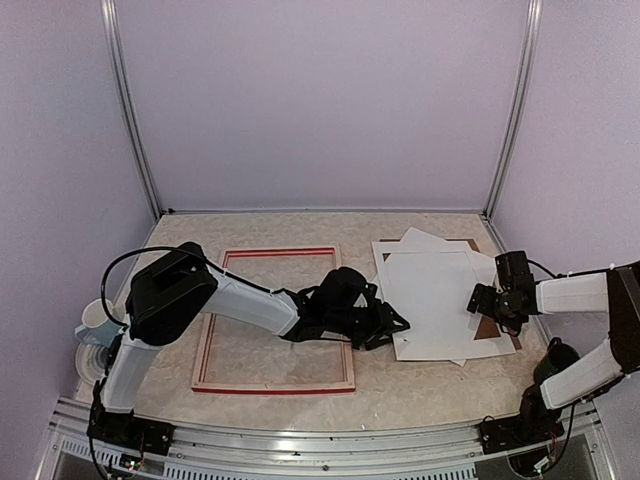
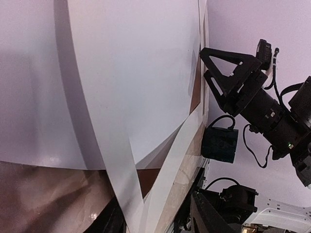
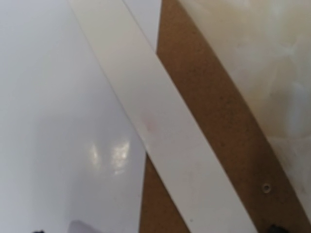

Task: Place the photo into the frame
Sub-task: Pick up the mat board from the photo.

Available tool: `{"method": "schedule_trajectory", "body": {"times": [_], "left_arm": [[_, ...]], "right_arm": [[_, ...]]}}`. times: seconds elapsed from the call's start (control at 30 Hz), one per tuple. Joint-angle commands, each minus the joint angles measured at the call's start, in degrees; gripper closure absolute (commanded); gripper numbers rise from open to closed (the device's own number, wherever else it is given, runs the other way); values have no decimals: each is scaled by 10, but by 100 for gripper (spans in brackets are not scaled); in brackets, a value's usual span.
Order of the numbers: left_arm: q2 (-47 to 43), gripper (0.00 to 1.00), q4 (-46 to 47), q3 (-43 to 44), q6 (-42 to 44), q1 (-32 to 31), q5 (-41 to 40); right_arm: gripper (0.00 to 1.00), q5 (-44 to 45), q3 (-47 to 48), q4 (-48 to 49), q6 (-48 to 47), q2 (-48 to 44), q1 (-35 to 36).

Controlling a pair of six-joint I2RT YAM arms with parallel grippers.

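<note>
While wrists show photo (image 3: 58,121) — overhead shows frame (image 1: 270,387).

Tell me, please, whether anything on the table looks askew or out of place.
Yes: right of the frame, the white sheets lie fanned at clashing angles over the brown backing panel, corners jutting out past one another. The frame itself lies flat and square.

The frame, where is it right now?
The frame lies flat on the table, left of centre in the top view; the left arm crosses its right side, and the white sheets lie just right of it.
</note>
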Motion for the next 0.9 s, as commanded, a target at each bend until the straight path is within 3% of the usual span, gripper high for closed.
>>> {"method": "schedule_trajectory", "body": {"times": [0.0,0.53,0.87], "left_arm": [[-25,58,34,-8,15,1,2],[-23,89,-6,8,39,-2,-4],[-52,96,-37,6,85,2,-30]], "right_arm": [[1,-46,-17,-11,4,6,-4],[1,-46,-14,-35,-6,-50,-4],[1,-36,27,-88,-23,-108,-4]]}}
